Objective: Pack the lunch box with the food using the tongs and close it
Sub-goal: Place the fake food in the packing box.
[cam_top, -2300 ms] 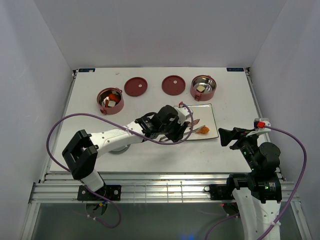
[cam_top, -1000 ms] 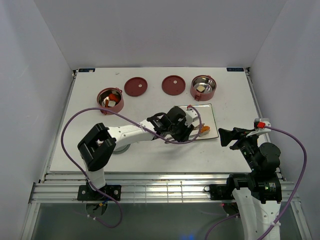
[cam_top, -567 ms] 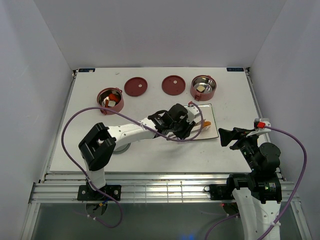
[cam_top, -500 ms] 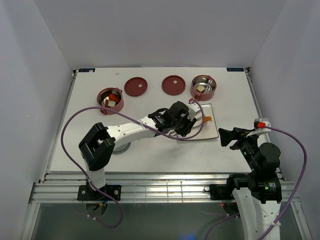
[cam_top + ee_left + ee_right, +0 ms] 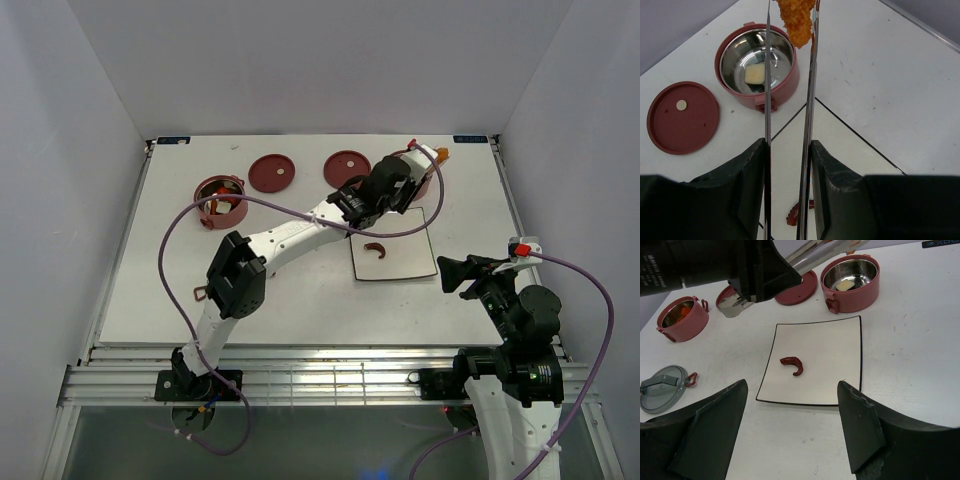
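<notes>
My left gripper (image 5: 788, 145) is shut on the silver tongs (image 5: 811, 75), one finger pressing each arm. The tong tips pinch an orange nugget (image 5: 797, 20) in the air, by the far rim of the right red bowl (image 5: 757, 65). That bowl holds a pale cube (image 5: 755, 74). In the top view the nugget (image 5: 441, 153) sits just past the bowl, which the left gripper (image 5: 405, 180) mostly hides. A dark-red sausage (image 5: 793, 365) lies on the white plate (image 5: 835, 380). The left bowl (image 5: 220, 200) holds orange pieces. My right gripper (image 5: 790, 435) is open, raised, near the plate's front edge.
Two flat dark-red lids (image 5: 272, 172) (image 5: 345, 168) lie at the back between the bowls. The grey top cover (image 5: 662, 382) with red clasps rests at the front left, partly under the left arm in the top view. The left arm stretches diagonally across the table.
The left arm lifted the nugget off the plate with the tongs and swung it back and right to the right bowl. Only the sausage is left on the plate. The right arm stayed still.
</notes>
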Robot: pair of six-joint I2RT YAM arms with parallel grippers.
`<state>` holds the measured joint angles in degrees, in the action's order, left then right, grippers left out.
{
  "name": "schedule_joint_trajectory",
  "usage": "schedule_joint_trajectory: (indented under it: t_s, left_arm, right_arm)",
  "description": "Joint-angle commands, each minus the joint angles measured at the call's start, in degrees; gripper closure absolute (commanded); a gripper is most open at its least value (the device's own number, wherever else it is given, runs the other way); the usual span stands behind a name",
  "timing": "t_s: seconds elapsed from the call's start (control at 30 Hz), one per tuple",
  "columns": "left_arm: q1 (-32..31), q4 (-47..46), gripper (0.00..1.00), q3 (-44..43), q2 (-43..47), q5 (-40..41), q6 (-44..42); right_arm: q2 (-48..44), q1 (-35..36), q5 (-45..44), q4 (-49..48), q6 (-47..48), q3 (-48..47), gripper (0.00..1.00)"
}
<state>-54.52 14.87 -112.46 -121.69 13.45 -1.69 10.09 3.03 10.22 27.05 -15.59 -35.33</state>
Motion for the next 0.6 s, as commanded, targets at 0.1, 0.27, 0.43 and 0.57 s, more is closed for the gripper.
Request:
schedule_joint_trajectory:
  t_s: [0.1,0.27,0.43,0.57]
  left_arm:
    - [2.66,-0.72,0.64,-6.54,-4.61,0.88,0.02]
    - [5.39,-1.95,0.64,-7.07,-7.07,-2.02,1.69]
    - [6.36,-5.37,0.64,-4.26,-8.30,-4.74,2.93]
    - [6.88,-6.17,0.64,-5.22,-10.23,-5.63,3.27]
  right_arm:
    - [-0.33,-0.04,-0.46,-1.21,0.74,-0.35,0.22]
    - [-0.51,0.05,-0.38,-0.86,0.74,-0.44,0.22]
    - [-0.42,0.05,-0.73,-0.68,0.74,-0.53,0.22]
    - [-0.42,0.05,-0.90,-0.59,0.65,-0.53,0.22]
